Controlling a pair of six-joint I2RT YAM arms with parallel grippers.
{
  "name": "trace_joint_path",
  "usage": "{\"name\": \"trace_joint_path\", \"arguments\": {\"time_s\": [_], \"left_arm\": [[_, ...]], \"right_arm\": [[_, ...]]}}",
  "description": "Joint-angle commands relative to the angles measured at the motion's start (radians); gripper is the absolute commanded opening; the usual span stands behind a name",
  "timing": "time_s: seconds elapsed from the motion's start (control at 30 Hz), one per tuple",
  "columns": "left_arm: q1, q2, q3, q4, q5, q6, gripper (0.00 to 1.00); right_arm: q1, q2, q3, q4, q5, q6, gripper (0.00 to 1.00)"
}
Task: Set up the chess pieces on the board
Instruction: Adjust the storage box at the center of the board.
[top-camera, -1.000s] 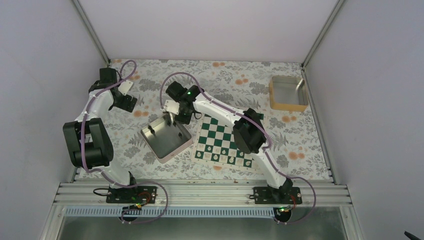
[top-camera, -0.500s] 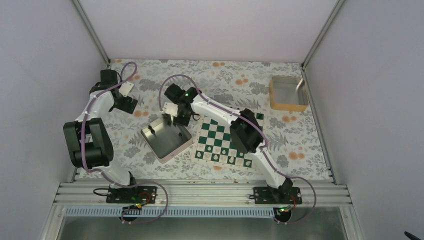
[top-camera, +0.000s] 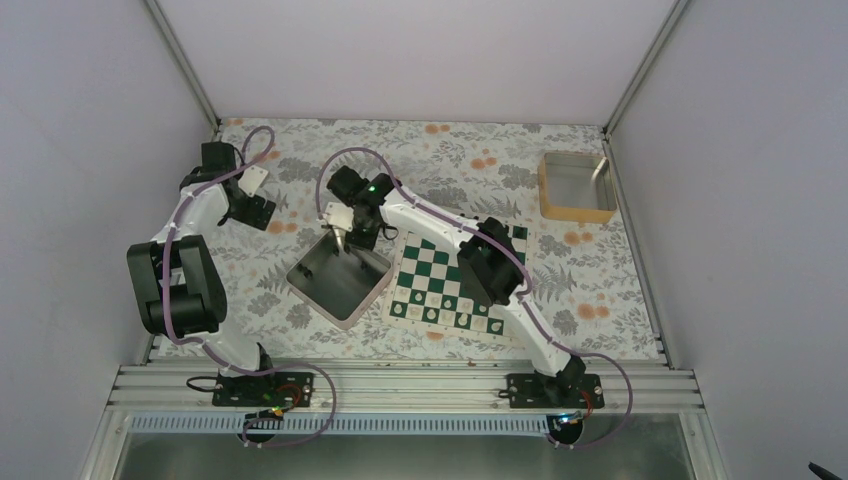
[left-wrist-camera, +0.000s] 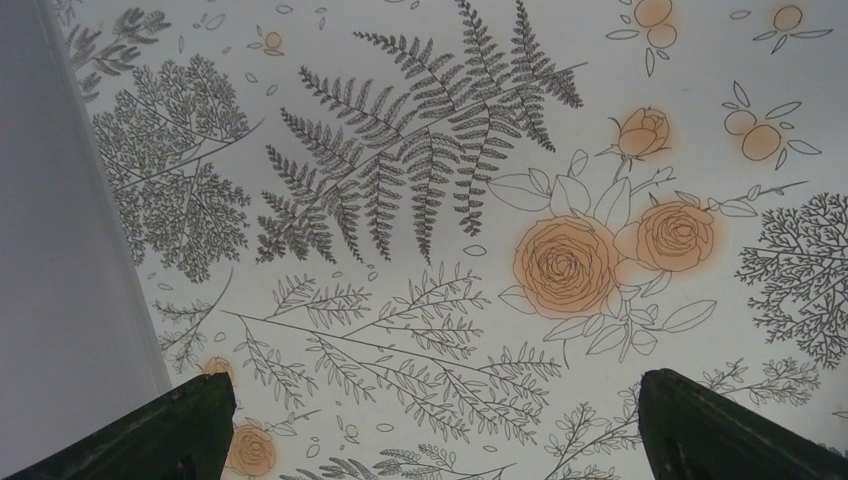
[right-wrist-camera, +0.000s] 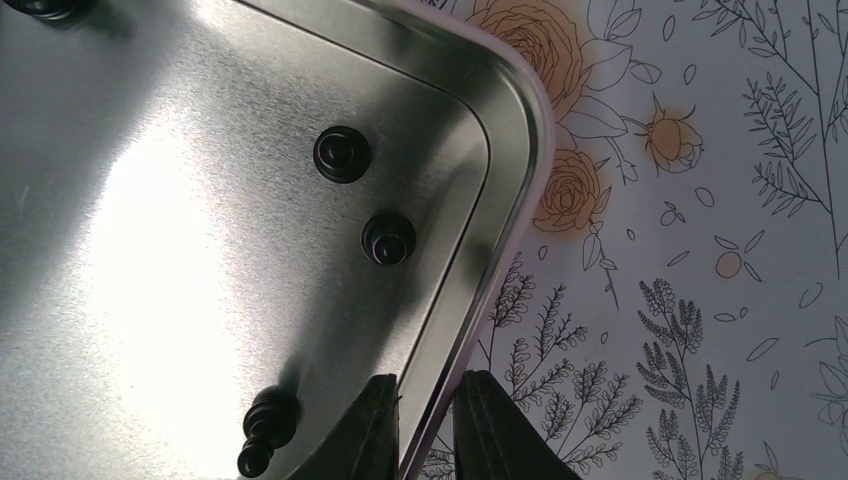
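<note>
A shiny metal tray (right-wrist-camera: 500, 150) holds several black chess pieces; those in clear view stand upright. My right gripper (right-wrist-camera: 428, 400) is shut on the tray's rim, with one finger inside the wall and one outside. From above, that gripper (top-camera: 345, 238) sits at the far corner of the tray (top-camera: 312, 292), left of the green and white board (top-camera: 450, 275). My left gripper (left-wrist-camera: 437, 400) hangs open over bare floral cloth at the far left (top-camera: 258, 212).
Pale pieces (top-camera: 445, 317) line the board's near row. My right arm's elbow (top-camera: 492, 262) hangs over the board. An open yellow-sided box (top-camera: 577, 187) stands at the back right. Walls close in on three sides.
My right gripper has narrowed onto the tray's rim. The tray's outline has shifted slightly right and its inside now looks darker. The left arm has not moved.
</note>
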Motion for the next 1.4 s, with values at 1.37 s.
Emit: {"name": "trace_joint_path", "arguments": {"time_s": [1.37], "left_arm": [[0.028,-0.061,-0.020,0.066,-0.002,-0.005,1.00]], "right_arm": [[0.087,-0.130,0.009,0.192,0.000,-0.095,0.48]]}}
